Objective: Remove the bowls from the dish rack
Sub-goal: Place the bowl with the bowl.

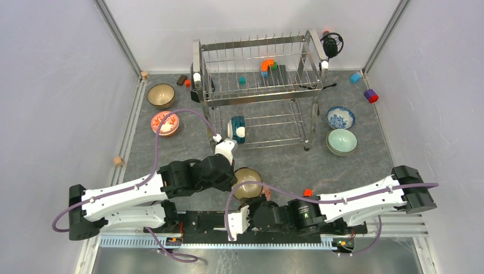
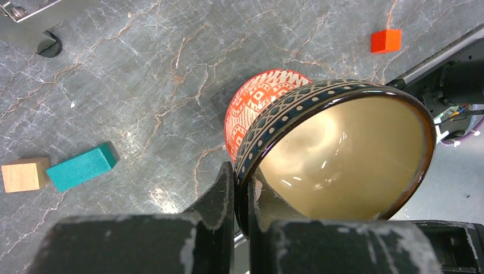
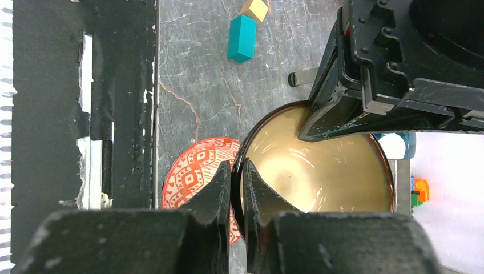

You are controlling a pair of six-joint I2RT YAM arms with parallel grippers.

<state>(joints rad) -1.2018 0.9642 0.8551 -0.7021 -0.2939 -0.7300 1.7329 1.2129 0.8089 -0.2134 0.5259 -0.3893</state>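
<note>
One bowl [image 1: 248, 182], cream inside with a dark dotted rim and a dark blue patterned outside [image 2: 259, 100], hangs tilted just above the table in front of the dish rack [image 1: 259, 85]. My left gripper [image 2: 242, 171] is shut on its rim, one finger inside and one outside. My right gripper [image 3: 237, 166] is shut on the rim of the same bowl [image 3: 319, 171] from the near side. Another bowl [image 1: 238, 128], blue outside and white inside, stands on edge in the rack's lower tier.
On the table lie a brown-gold bowl [image 1: 161, 95], a red-and-white bowl [image 1: 165, 123], a blue-and-white bowl [image 1: 341, 117] and a pale green bowl [image 1: 342, 141]. Small blocks are scattered: orange [image 2: 386, 40], teal [image 2: 81, 166], wooden [image 2: 23, 174]. A black microphone [image 1: 331, 44] stands behind the rack.
</note>
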